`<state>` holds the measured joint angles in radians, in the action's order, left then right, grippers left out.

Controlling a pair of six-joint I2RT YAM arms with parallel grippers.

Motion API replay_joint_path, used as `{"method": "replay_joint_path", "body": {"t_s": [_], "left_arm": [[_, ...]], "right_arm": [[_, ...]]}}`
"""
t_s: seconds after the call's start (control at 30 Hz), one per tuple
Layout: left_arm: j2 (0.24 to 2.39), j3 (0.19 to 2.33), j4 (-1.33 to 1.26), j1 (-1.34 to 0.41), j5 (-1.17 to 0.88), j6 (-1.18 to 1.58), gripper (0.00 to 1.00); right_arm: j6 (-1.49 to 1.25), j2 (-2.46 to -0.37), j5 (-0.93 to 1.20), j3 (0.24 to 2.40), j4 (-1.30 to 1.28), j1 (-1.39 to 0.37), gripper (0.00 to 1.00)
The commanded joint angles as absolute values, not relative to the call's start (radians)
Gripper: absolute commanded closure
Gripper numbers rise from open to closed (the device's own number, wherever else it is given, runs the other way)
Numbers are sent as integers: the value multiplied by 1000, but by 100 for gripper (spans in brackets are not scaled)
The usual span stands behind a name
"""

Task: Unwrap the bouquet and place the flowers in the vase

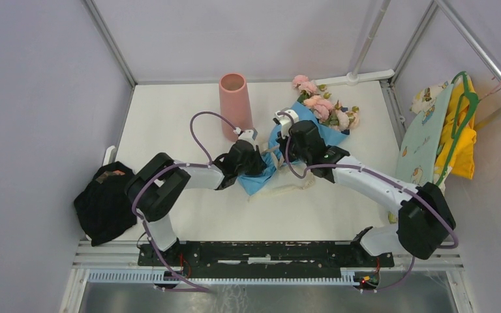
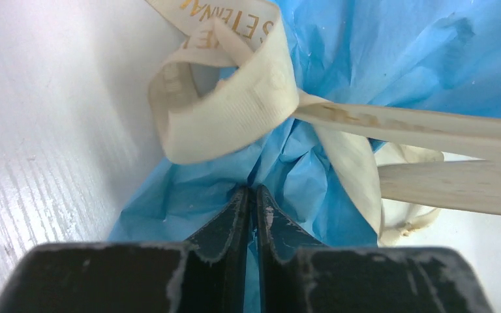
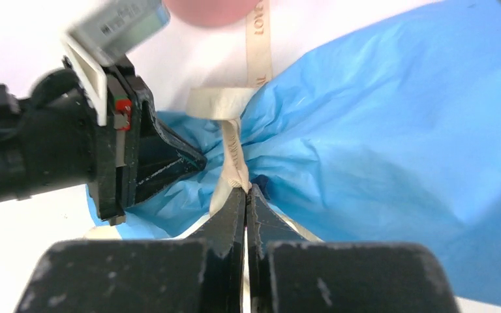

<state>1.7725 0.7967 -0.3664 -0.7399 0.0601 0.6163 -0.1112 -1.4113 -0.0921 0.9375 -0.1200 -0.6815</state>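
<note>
The bouquet lies on the white table, its blue paper (image 1: 264, 171) bunched at the stem end and the pink and peach flowers (image 1: 325, 109) at the far end. A cream ribbon (image 2: 235, 111) with gold lettering is tied round the paper's neck. My left gripper (image 2: 251, 193) is shut on a fold of the blue paper (image 2: 378, 59) just below the knot. My right gripper (image 3: 245, 190) is shut on a strand of the ribbon (image 3: 231, 147), facing the left gripper's fingers (image 3: 163, 163). The salmon-pink vase (image 1: 235, 104) stands upright just behind both grippers.
A black cloth bundle (image 1: 104, 202) lies at the table's left edge. Yellow and pale-green cloth items (image 1: 453, 130) hang at the right. A loose ribbon tail (image 1: 287, 189) trails on the table in front of the bouquet. Metal frame posts (image 1: 365, 39) stand at the back.
</note>
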Motion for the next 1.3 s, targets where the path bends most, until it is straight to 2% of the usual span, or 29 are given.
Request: {"method": "replay_joint_path", "body": {"t_s": [0.0,0.4,0.67,0.9,1.27], "left_arm": [[1844,788,-291,-741,47,637,85],[1868,796,-304,-742,39,640,85],[1872,795,-317,-742,23,646,85],[1868,796,-319,-745,27,646,85],[1867,799,-319,-754,37,646,85]], "right_arm": [[-79,-1309,-187,1012,-166,-681,100],[-25,-1012,-503,1302,-332,-678,100],[-8,-768,-676,1436,-302,-678,100],[30,-621,-710,1469,-248,-678,100],[105,-543,-757,1609,-216,-658,100]]}}
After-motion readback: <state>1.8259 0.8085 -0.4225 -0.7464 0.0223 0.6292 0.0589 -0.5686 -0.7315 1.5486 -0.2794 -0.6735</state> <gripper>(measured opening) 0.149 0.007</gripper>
